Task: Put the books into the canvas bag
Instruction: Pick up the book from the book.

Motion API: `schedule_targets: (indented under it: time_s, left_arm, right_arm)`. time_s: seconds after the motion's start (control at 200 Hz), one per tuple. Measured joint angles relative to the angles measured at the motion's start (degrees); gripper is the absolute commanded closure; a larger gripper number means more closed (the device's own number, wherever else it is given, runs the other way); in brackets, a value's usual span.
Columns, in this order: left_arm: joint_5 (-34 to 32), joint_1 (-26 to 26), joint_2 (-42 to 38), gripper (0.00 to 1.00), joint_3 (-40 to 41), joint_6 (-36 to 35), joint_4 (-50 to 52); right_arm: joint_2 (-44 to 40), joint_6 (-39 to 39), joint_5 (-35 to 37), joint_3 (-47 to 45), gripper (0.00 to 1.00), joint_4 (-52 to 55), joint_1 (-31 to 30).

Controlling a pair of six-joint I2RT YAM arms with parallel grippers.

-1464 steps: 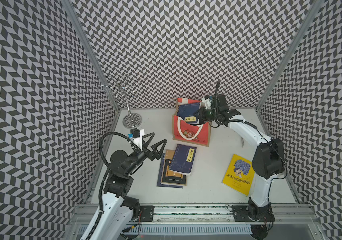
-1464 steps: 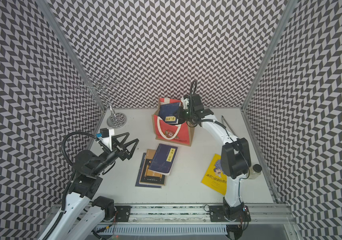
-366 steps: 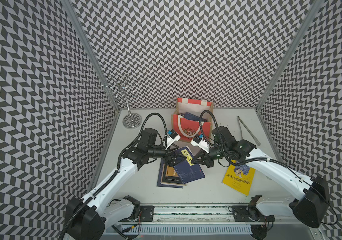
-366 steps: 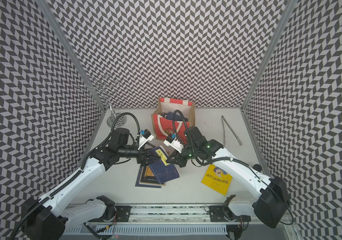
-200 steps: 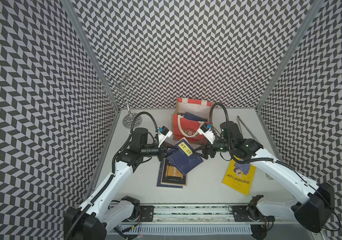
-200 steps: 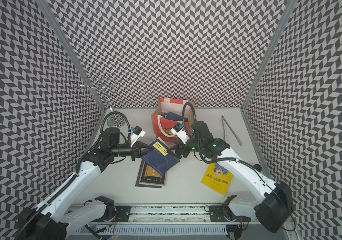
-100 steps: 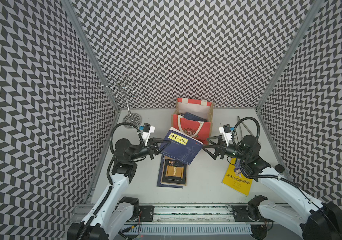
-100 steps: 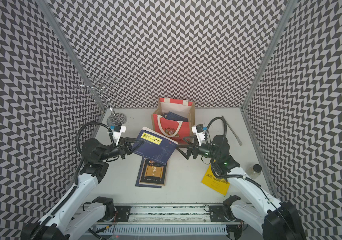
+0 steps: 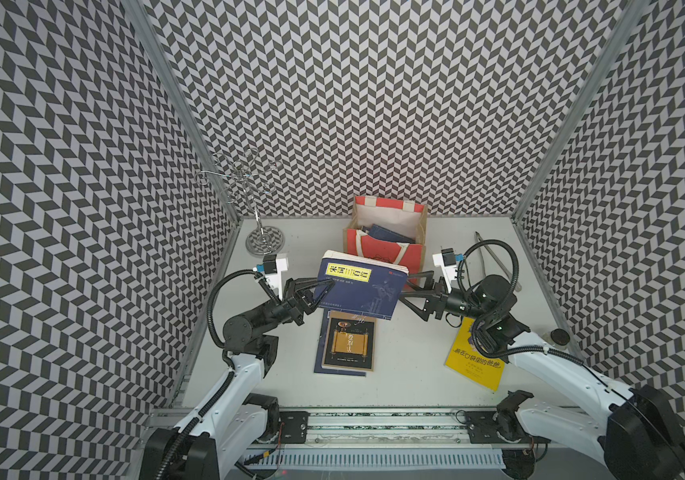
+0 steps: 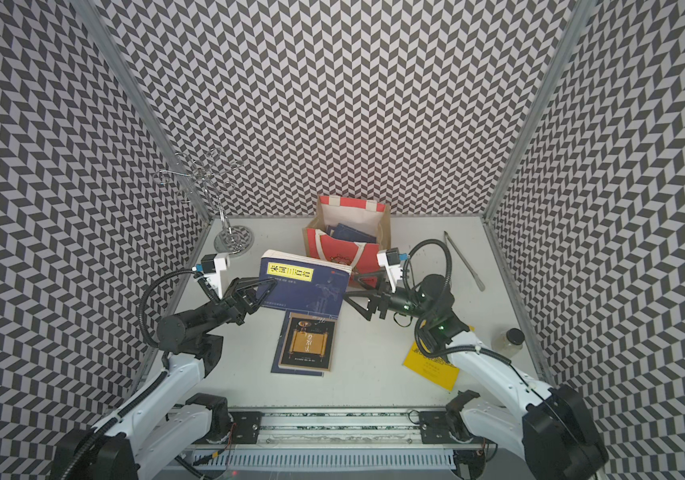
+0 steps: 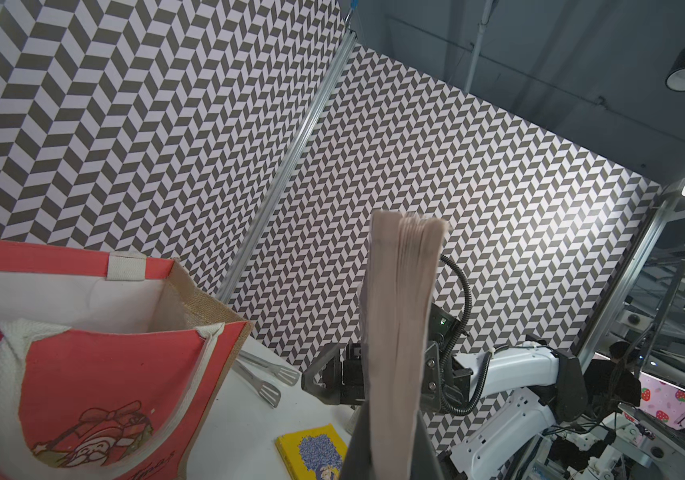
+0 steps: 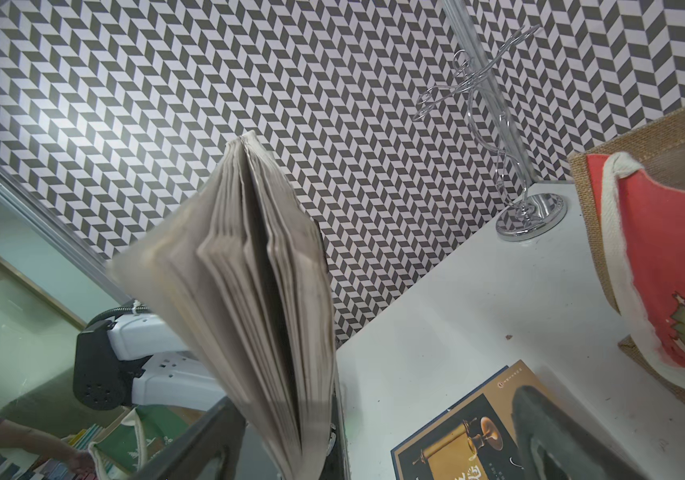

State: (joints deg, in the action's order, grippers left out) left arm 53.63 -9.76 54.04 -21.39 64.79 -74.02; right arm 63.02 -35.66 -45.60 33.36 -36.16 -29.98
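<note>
- The left gripper (image 9: pixel 325 288) is clamped tight on the left edge of a navy book (image 9: pixel 357 291) that carries a yellow title label. Both top views show this grip (image 10: pixel 268 286).
- The navy book (image 10: pixel 303 291) is held clear of the table (image 9: pixel 407 374), cover uppermost. It hangs just in front of the canvas bag (image 9: pixel 390 253).
- In the left wrist view the book's page edges (image 11: pixel 399 332) stand up between the fingers. In the right wrist view the pages (image 12: pixel 257 299) are fanned apart at the free end.
- The right gripper (image 9: pixel 409 288) has its jaws spread wide and holds nothing. Its tips sit just beside the book's right edge, and I cannot tell whether they touch it.
- The canvas bag (image 10: pixel 332 249) stands upright near the back wall with its mouth open and the red front facing the arms. The Santa picture and white rope handle (image 11: pixel 12 365) are visible.
- Navy books in the bag (image 9: pixel 386 235) lean inside it, below the rim.
- A tan-and-black scroll book (image 9: pixel 348 343) lies flat on the table on top of a lower navy book (image 9: pixel 318 368). It sits partly beneath the held book.
- A yellow book (image 9: pixel 474 365) lies flat on the right side, partly covered by the right arm.
- Also present are metal tongs (image 9: pixel 496 259) to the right of the bag, a wire stand (image 9: pixel 264 241) in the back left corner, and a small jar (image 9: pixel 559 336) at the right edge.
</note>
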Motion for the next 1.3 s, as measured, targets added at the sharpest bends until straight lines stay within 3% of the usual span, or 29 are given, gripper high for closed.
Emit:
schedule_targets:
  time_s: [0.185,0.356,0.631,0.666,0.741,0.826,0.876,0.991,1.302]
  left_arm:
    - [-1.7,0.0,0.7,1.00,1.1,2.0,-3.6]
    - [-2.7,0.0,0.7,1.00,1.1,1.9,-3.9]
    - [-3.7,0.0,0.7,1.00,1.1,0.8,-3.5]
    - [-3.9,0.0,0.6,0.94,1.1,0.6,-3.2]
    - [-4.5,0.0,0.2,0.68,1.1,0.0,-2.4]
    - [-4.8,0.0,-0.5,0.26,1.1,-1.0,-0.7]
    - [-4.8,0.0,-1.0,0.15,1.1,-1.6,0.7]
    - [-4.9,0.6,-2.5,0.08,0.9,-3.9,6.0]
    - [-6.1,1.2,-4.4,0.06,-2.0,-12.8,24.0]
  right_arm:
    - [1.3,-1.7,-0.2,0.0,0.10,-4.4,-3.4]
    - [3.7,-2.9,-0.1,0.0,0.50,-6.9,-6.1]
    - [4.4,-4.8,0.9,0.2,0.90,-9.4,-7.0]
    - [4.4,-4.9,1.0,0.3,0.95,-9.2,-7.0]
    - [4.4,-5.0,1.2,1.1,1.00,-8.0,-7.0]
    - [4.4,-4.9,1.8,2.7,1.00,-5.9,-6.9]
    - [4.4,-4.9,2.1,3.9,1.00,-4.3,-6.6]
    - [4.4,-5.0,2.1,7.3,1.00,0.0,-3.7]
    - [10.0,-3.1,0.9,23.2,1.00,16.3,12.5]
